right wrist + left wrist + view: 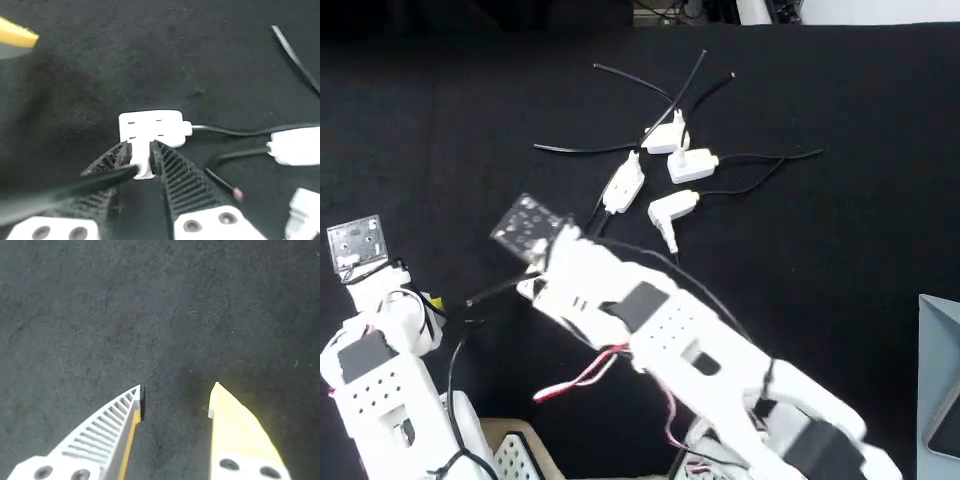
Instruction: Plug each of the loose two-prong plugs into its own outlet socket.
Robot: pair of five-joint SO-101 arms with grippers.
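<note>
right gripper point(140, 146) clamped on white plug point(144, 170) touching outlet block point(150, 125); left gripper point(177, 387) jaws apart over black mat point(150, 315).

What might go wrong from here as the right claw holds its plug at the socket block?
The socket block hangs from the held plug above the black cloth, so it may fall away. The right claw pinches the white plug by a narrow part, so it may twist. A black cable crossing the claw could snag.
</note>
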